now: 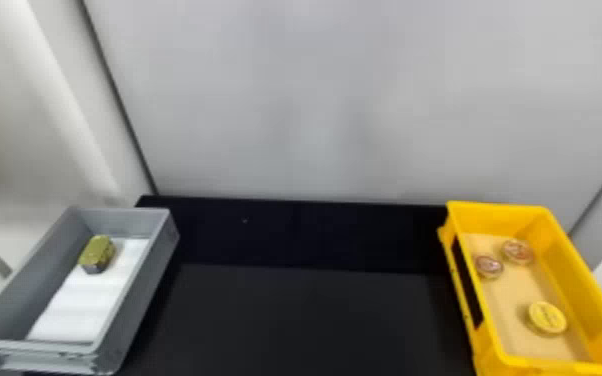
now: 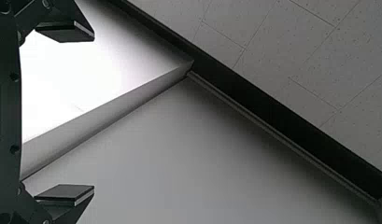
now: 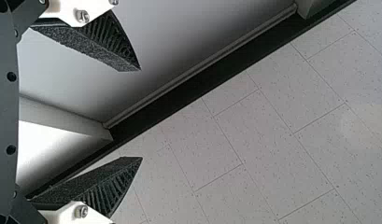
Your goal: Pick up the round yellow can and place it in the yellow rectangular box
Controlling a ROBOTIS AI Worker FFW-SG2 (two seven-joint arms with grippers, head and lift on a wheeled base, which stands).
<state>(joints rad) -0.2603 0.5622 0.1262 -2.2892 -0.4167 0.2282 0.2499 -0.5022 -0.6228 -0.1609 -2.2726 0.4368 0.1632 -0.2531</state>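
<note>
The round yellow can [image 1: 547,318] lies flat on the floor of the yellow rectangular box [image 1: 585,272], towards its near end, at the right of the head view. In the left wrist view my left gripper [image 2: 94,114] is open, its two fingers wide apart with nothing between them. My right gripper [image 3: 141,114], in the right wrist view, also stands open and holds nothing. Both wrist cameras face wall and ceiling, away from the boxes.
Two small reddish round tins [image 1: 518,251] lie farther back in the yellow box. A grey box [image 1: 137,295] at the left holds an olive-green block [image 1: 97,252] and white lining. Between the boxes runs a black table [image 1: 305,320], with a pale wall behind.
</note>
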